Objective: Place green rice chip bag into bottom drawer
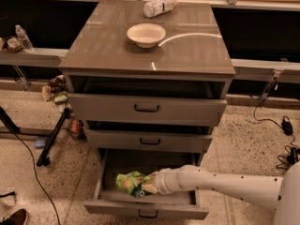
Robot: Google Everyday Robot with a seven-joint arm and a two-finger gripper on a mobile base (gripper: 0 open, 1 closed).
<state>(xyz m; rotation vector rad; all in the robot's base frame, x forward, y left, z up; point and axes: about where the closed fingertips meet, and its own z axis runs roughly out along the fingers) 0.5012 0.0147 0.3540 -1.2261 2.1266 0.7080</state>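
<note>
While the light green crinkly foil chip bag [132, 183] is inside the open wide grey bottom drawer [112, 208], we see it touching the gripper [152, 183], at its 9 o'clock, with the long axis running from 9 to 3. Whether the gripper clasps it, we cannot tell. The white arm [225, 184] reaches in from 3 o'clock, almost level.
</note>
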